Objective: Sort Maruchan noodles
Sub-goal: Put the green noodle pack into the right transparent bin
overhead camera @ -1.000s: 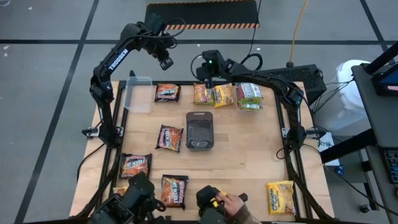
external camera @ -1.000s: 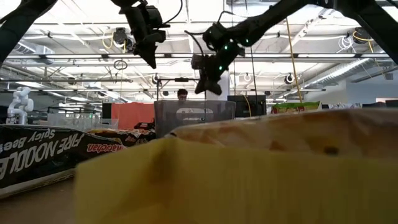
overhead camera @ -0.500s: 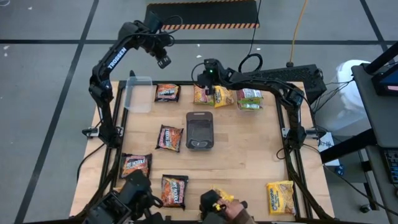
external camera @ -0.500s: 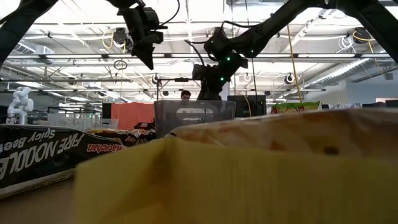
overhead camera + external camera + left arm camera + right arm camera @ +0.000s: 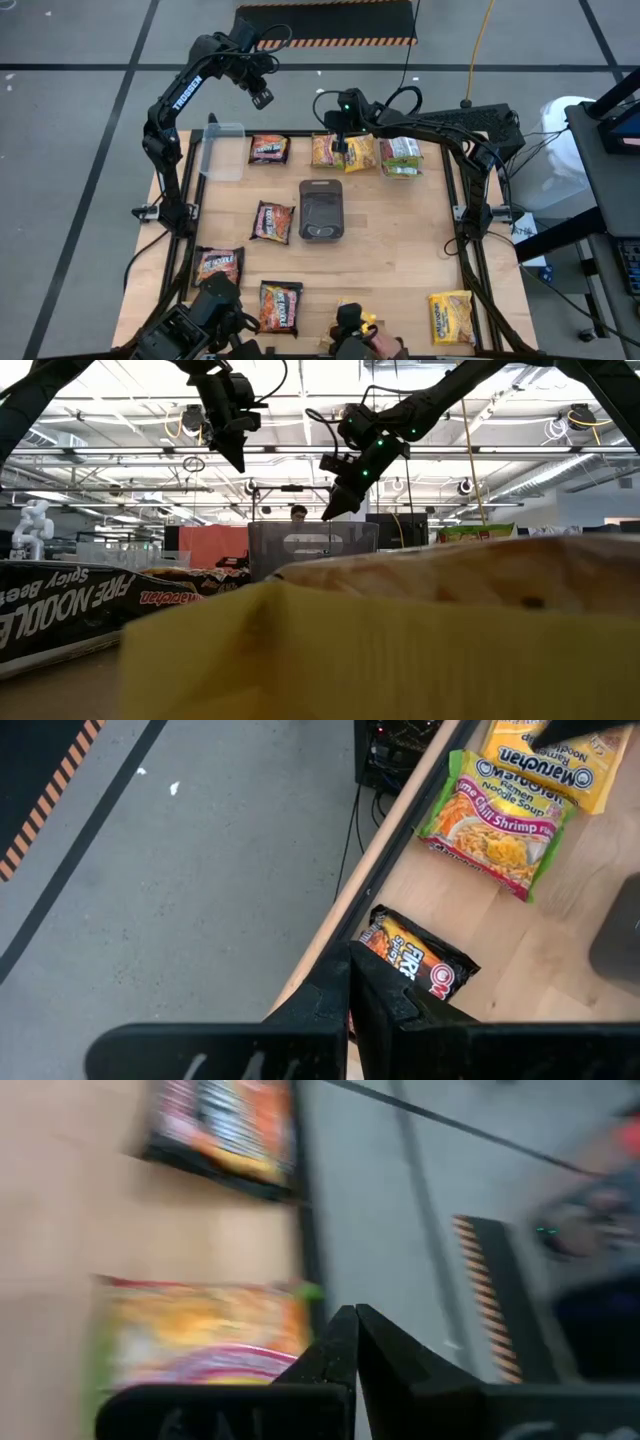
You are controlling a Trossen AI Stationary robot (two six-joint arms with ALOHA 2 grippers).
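The Maruchan noodles lie scattered flat on the worktop (image 5: 400, 240). Packets sit in a row at the far edge: an orange one (image 5: 323, 151), a yellow packet (image 5: 358, 153) and a stack of green-edged ones (image 5: 401, 156). The right pincer (image 5: 338, 141) hangs clenched and empty well above the first two, not touching them. A dark brown packet (image 5: 268, 149) lies to its left, a clear plastic tub (image 5: 224, 151) beyond that. The dark grey tray (image 5: 321, 209) sits just nearer than the pincer, mid-worktop, with more dark packets (image 5: 271, 221) beside it and along the near edge. The left pincer (image 5: 263, 98) hovers clenched and empty, beyond the far edge.
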